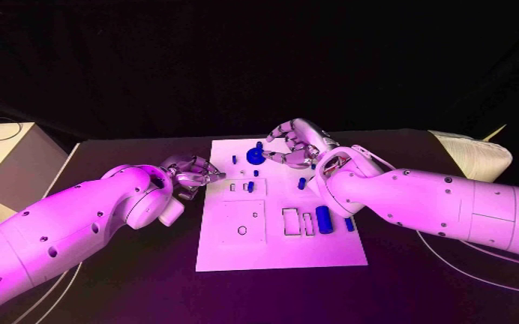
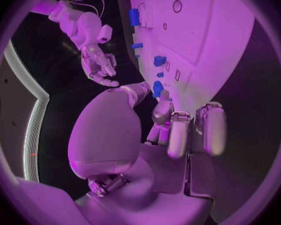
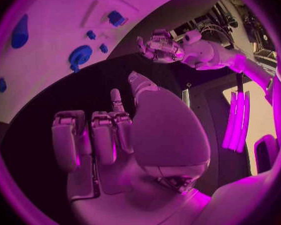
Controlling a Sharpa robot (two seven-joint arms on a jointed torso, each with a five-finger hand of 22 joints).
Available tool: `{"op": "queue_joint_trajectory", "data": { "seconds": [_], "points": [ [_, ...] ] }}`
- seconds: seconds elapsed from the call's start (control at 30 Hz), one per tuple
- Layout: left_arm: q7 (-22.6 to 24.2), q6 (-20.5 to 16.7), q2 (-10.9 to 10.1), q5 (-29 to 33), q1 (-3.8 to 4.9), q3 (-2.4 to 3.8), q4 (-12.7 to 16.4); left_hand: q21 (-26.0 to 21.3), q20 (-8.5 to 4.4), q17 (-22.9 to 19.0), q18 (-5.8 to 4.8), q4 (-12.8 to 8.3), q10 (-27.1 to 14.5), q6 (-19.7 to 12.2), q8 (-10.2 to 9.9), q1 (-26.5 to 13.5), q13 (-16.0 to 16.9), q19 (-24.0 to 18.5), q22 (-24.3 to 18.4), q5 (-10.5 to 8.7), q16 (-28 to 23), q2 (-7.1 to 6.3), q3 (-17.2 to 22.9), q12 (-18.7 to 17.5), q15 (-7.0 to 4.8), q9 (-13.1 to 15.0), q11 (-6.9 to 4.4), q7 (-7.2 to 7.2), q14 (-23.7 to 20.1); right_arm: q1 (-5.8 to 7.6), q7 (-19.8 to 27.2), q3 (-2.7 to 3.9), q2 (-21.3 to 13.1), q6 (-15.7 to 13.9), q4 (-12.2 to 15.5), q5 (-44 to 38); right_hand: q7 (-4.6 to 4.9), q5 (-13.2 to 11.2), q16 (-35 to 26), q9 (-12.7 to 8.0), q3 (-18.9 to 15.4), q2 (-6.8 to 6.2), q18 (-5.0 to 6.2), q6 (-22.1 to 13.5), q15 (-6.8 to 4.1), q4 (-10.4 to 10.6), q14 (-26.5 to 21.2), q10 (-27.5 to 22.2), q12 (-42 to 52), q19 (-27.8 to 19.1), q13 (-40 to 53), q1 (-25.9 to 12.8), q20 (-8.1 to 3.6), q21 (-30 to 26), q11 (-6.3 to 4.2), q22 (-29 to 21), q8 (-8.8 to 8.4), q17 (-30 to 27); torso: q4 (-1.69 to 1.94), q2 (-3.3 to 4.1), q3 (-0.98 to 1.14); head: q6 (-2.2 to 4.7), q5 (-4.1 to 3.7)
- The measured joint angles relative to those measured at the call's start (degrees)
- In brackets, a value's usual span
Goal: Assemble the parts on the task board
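Hovering my right hand (image 1: 294, 144) over the task board's (image 1: 279, 253) far edge, fingers curled, holding nothing, just beside the round blue part (image 1: 255, 156). Left hand (image 1: 193, 172) hovers partly open and empty at the board's left edge; a blue cylinder (image 1: 323, 219) lies near the right edge.

task board (image 1: 279, 253) — 1 | hands — 2 | arms — 2

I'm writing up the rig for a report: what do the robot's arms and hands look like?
Both arms are smooth, rounded white shells dotted with small dark screw holes. The left hand and right hand are silver metal with many jointed, block-like fingers. Thin cables trail beside the arms.
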Motion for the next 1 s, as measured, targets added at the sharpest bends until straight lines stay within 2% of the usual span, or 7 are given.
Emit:
{"op": "queue_joint_trajectory", "data": {
  "seconds": [0.1, 0.23, 0.47, 0.53, 0.73, 1.0],
  "points": [
    [-3.0, 1.3, 1.3, -2.5, 0.51, 0.00, -0.8, 0.0, 0.00, 0.0, 0.01, 0.1, 0.2, 0.0, 0.3, -0.8, 0.4, 0.0, 0.0, 0.00, 0.0, 0.18, -0.1, 0.0, 0.00, 0.2, 0.24, 0.00, 0.0, 0.75, 1.1, 0.11, -0.7, -0.4, -0.6, 3.8, 0.00, 0.2, 0.0, 0.1, 0.0, 0.00, 0.00, 0.0, 0.00, 0.0, 0.0, 0.0, 0.0, 0.0, 0.0, 0.0, 0.00, 0.0, 0.00, 0.0, 0.19, 0.0, -0.04, -0.13, 0.00, -0.07, 0.15],
    [-7.1, 3.2, 3.4, -6.1, 1.67, -0.11, -1.9, 0.0, 0.00, 0.0, 0.01, 0.4, 0.2, 0.0, 0.8, -1.7, 0.8, 0.0, 0.0, 0.00, 0.0, 0.31, -0.4, 0.1, 0.00, 0.5, 0.23, 0.00, 0.0, 1.87, 2.1, 0.24, -1.5, -0.9, -1.5, 8.4, 0.00, 0.4, 0.0, 0.1, 0.0, 0.03, 0.00, 0.0, 0.00, 0.0, 0.0, 0.0, 0.0, 0.0, 0.0, 0.0, 0.00, 0.0, 0.00, 0.0, 0.19, 0.0, -0.19, -0.30, 0.01, -0.10, 0.38],
    [-10.9, 5.2, 5.8, -9.7, 3.68, -0.41, -3.3, 0.0, 0.00, 0.0, 0.00, 0.4, 0.2, 0.3, 2.1, -3.7, 1.2, 0.0, 0.0, 0.00, 0.0, 0.43, -1.5, 0.2, 0.01, 1.5, 0.22, -0.31, 0.0, 2.58, 2.6, 0.28, -2.1, -1.0, -2.4, 12.4, 0.00, 0.7, 0.0, 0.1, 0.0, 0.26, 0.00, 0.0, 0.00, 0.0, 0.0, 0.0, 0.0, 0.0, 0.0, -0.3, 0.00, -0.2, 0.00, 0.0, 0.19, 0.0, -0.43, -0.37, 0.22, -0.15, 0.74],
    [-11.6, 5.8, 6.4, -10.4, 4.20, -0.69, -3.7, 0.0, 0.00, 0.0, 0.01, 0.4, 0.3, 0.2, 2.7, -4.4, 1.2, 0.0, 0.0, -0.19, 0.0, 0.68, -2.1, 0.2, 0.01, 2.0, 0.11, -0.46, 0.0, 2.67, 2.6, 0.28, -2.2, -1.0, -2.5, 13.0, 0.00, 0.7, 0.0, 0.1, 0.0, 0.26, 0.00, 0.0, 0.00, 0.0, 0.0, 0.0, 0.0, 0.0, 0.0, -0.3, 0.00, -0.2, 0.00, 0.0, 0.19, 0.0, -0.44, -0.37, 0.25, -0.18, 0.75],
    [-13.2, 7.2, 8.4, -11.8, 5.80, -2.13, -4.6, 0.0, -0.20, 0.0, 0.01, 0.4, 0.6, -0.2, 4.0, -6.7, 1.5, 0.2, 0.1, -0.23, 0.0, 0.86, -4.6, 0.2, -0.19, 3.5, -0.20, -0.83, 0.2, 2.81, 2.4, 0.28, -2.2, -0.8, -2.8, 13.6, 0.00, 0.7, 0.0, 0.1, 0.0, 0.26, 0.00, 0.0, 0.00, 0.0, 0.0, 0.0, 0.0, 0.0, 0.0, -0.3, 0.00, -0.2, 0.00, 0.0, 0.19, 0.0, -0.43, -0.34, 0.23, -0.21, 0.76],
    [-14.6, 9.9, 10.7, -12.9, 7.11, -3.04, -6.1, 0.0, -0.40, 0.0, 0.01, 0.4, 0.9, 0.1, 6.2, -7.6, 1.7, 0.4, 0.2, -0.23, 0.0, 1.77, -7.0, 0.5, -0.59, 5.7, -0.49, -1.56, 0.2, 2.83, 1.6, 0.27, -2.0, -0.4, -3.3, 13.6, 0.00, 0.7, 0.0, 0.1, 0.0, 0.24, 0.00, 0.0, 0.00, 0.0, 0.0, 0.0, 0.0, 0.0, 0.0, -0.2, 0.00, -0.2, 0.00, 0.0, 0.18, 0.0, -0.48, -0.29, 0.19, -0.20, 0.64]
  ]
}}
